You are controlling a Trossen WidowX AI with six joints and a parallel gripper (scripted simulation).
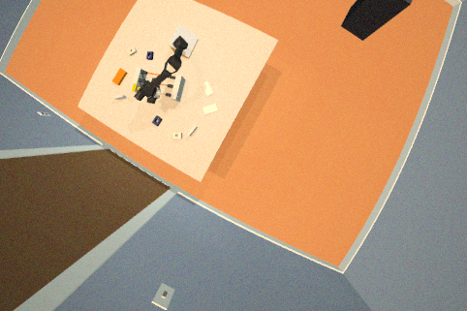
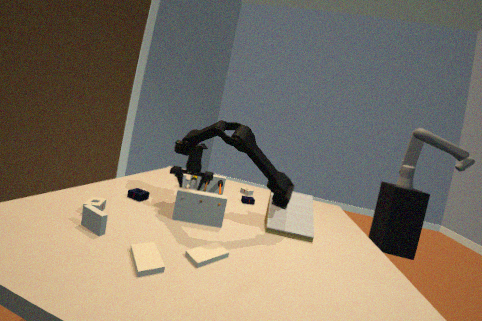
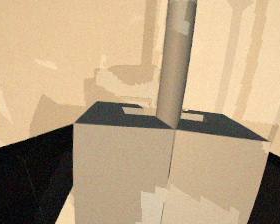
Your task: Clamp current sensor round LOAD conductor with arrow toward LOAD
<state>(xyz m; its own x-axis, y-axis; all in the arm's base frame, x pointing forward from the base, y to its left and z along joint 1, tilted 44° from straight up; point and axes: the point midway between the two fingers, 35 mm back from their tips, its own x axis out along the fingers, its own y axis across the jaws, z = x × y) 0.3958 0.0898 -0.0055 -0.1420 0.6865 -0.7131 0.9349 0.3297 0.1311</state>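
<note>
My gripper [image 1: 147, 96] [image 2: 191, 179] [image 3: 157, 135] is shut on the current sensor, between the rack's two end walls. The sensor [image 3: 123, 160] fills the wrist view between the black fingers. Its two pale halves stand side by side, with only a thin seam between them. A grey conductor [image 3: 176, 60] runs up from the middle of the sensor's dark top edge, between the halves. The grey-blue conductor rack [image 1: 179, 88] [image 2: 200, 207] also carries orange conductors [image 2: 220, 188] beside the gripper. The LOAD marker and the sensor's arrow cannot be made out, nor can the latch.
An orange block [image 1: 119, 77] lies beyond the rack. Dark blue blocks [image 1: 150, 55] [image 1: 157, 120] [image 2: 138, 194] lie on either side. Pale slabs [image 2: 147, 259] [image 2: 207, 256] lie in front, and an upright slab [image 2: 94, 219] stands at the left. The arm's base is on a pale plate [image 2: 300, 219].
</note>
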